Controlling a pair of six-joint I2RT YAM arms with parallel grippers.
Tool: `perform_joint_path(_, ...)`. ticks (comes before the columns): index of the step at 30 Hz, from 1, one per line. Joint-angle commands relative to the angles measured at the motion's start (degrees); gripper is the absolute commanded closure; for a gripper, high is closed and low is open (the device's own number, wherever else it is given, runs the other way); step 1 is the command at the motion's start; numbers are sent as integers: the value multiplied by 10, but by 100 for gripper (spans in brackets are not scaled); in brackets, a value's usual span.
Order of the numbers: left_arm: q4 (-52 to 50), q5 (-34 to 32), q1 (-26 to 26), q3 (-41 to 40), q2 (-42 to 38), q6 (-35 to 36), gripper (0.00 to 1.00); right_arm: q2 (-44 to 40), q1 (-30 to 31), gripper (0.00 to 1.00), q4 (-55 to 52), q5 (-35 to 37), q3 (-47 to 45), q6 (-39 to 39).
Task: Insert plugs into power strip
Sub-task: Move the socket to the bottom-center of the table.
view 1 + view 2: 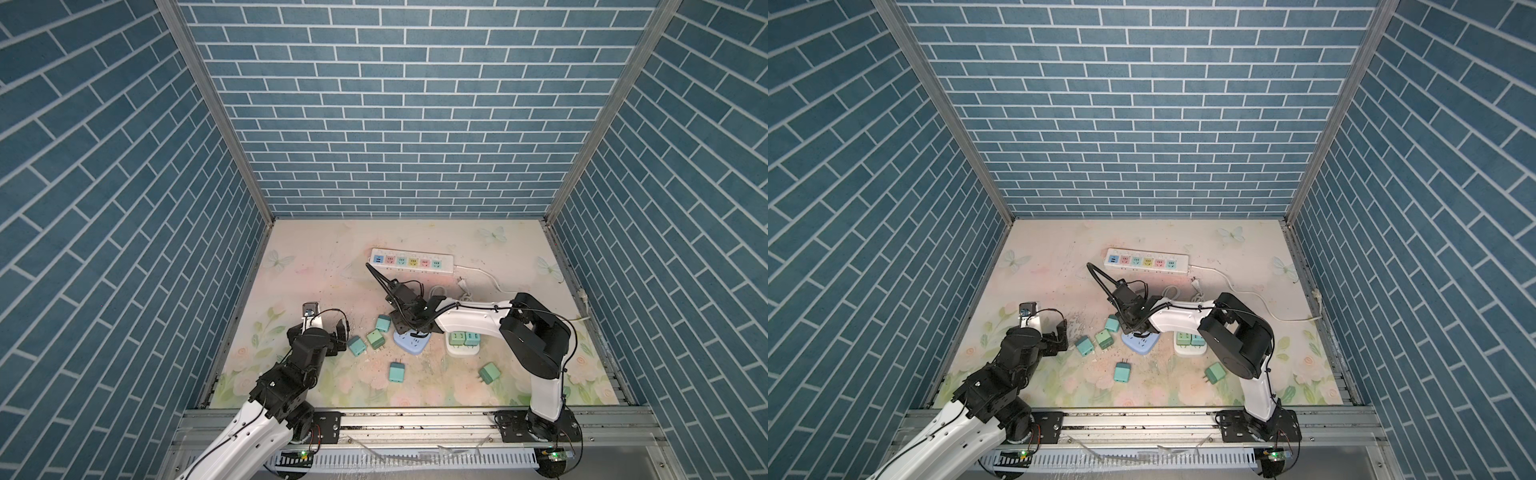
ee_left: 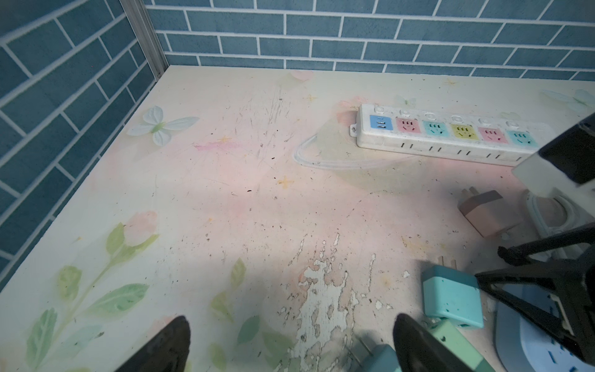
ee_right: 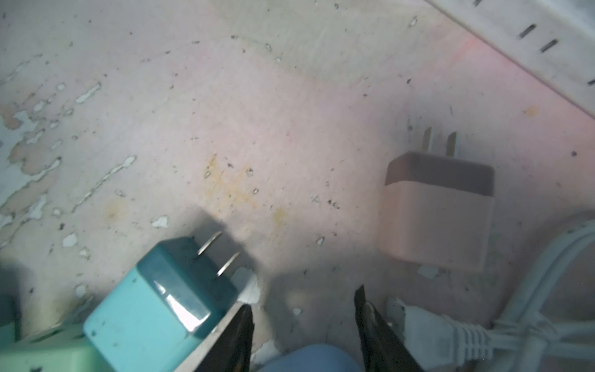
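A long white power strip (image 1: 411, 262) with coloured sockets lies at the back, all its sockets bare. Several teal and green plugs lie loose: three (image 1: 383, 323) (image 1: 376, 338) (image 1: 356, 345) left of a blue rounded strip (image 1: 409, 345), two nearer the front (image 1: 397, 371) (image 1: 489, 372). Two green plugs (image 1: 464, 337) stand in a small white strip (image 1: 459, 351). A pinkish-tan plug (image 3: 438, 212) lies on its side, prongs toward the long strip. My right gripper (image 3: 304, 299) hangs open over the blue strip's edge, empty. My left gripper (image 2: 291, 322) is wide open and empty, beside a teal plug (image 2: 452, 298).
A coiled white cord with a white plug (image 3: 450, 335) lies just beside the right gripper's finger. The long strip's cord (image 1: 490, 276) trails right toward the wall. Blue brick walls close the back and both sides. The mat surface is flaked (image 2: 322, 290) ahead of the left gripper.
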Motion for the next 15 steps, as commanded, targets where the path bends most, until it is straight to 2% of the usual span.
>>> perform_joint_path(1,5,1,3,13,-7,0,1,-20,25,45,-15,-27,-28,-22)
perform_joint_path(7,5,3,3,13,-7,0,0,-41,61,44,-9,-48,-58,-64)
perform_joint_path(15,6,7,3,13,-7,3,0,-103,80,40,-15,-3,-108,-85)
